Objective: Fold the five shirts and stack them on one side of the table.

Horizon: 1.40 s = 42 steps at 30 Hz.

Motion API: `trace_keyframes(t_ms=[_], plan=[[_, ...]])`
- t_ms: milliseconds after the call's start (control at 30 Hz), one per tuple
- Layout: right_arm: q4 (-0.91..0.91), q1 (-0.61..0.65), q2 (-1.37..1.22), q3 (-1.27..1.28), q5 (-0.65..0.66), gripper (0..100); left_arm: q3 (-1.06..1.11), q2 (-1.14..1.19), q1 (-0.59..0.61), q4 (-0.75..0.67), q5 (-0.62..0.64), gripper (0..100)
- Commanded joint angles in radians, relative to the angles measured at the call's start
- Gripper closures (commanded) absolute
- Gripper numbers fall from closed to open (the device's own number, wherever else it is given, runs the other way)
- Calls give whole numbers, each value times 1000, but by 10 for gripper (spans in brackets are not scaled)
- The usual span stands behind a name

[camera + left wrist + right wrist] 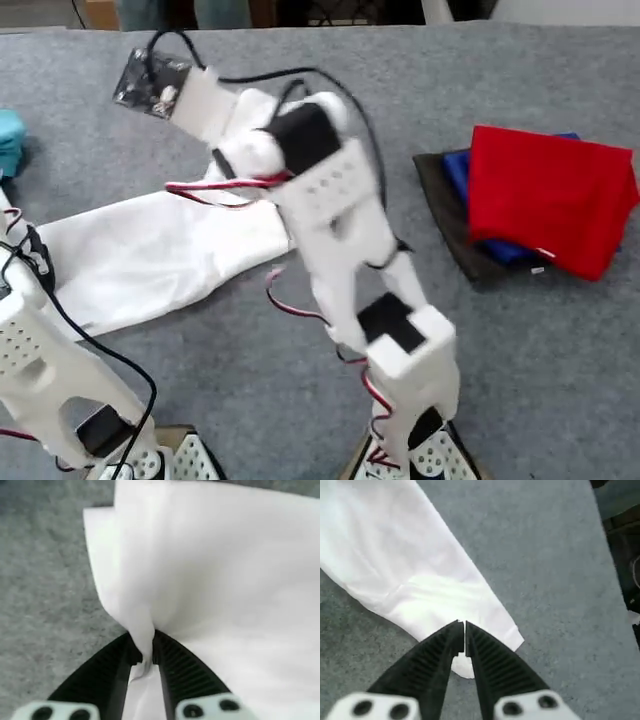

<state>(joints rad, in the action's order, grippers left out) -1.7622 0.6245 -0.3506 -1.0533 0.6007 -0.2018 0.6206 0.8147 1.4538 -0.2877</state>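
A white shirt point(160, 255) lies stretched across the grey table, left of the middle. My left gripper point(145, 652) is shut on a bunched fold at the shirt's point(215, 580) edge, seen near the table's left side point(36, 256) in the high view. My right gripper point(464, 632) is shut on nothing, above the end of a white sleeve point(420, 575); its arm reaches over the shirt toward the far left point(150, 85) and hides part of the cloth. A stack of folded shirts sits at the right, with red point(550, 195) on top, then blue point(458, 170), then a dark one point(445, 215).
A teal shirt point(10, 140) sits at the left edge. Both arm bases stand at the near edge, with red and black cables point(290, 300) trailing over the table. Bare grey table point(560, 380) lies at the near right and far middle.
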Motion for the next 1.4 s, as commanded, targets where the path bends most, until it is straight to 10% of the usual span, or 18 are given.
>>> trace_keyframes(t_ms=[0, 333, 867, 1367], plan=[[-2, -66, 124, -15, -48, 984, -13, -18, 22, 18, 18, 972], [38, -241, 312, -114, -160, 983, -246, -186, -145, 305, 49, 972], [176, -875, 260, -4, -161, 983, -200, -261, -664, 287, 328, 971], [178, -911, 188, 13, -18, 983, -289, -250, -1007, 38, 568, 971]])
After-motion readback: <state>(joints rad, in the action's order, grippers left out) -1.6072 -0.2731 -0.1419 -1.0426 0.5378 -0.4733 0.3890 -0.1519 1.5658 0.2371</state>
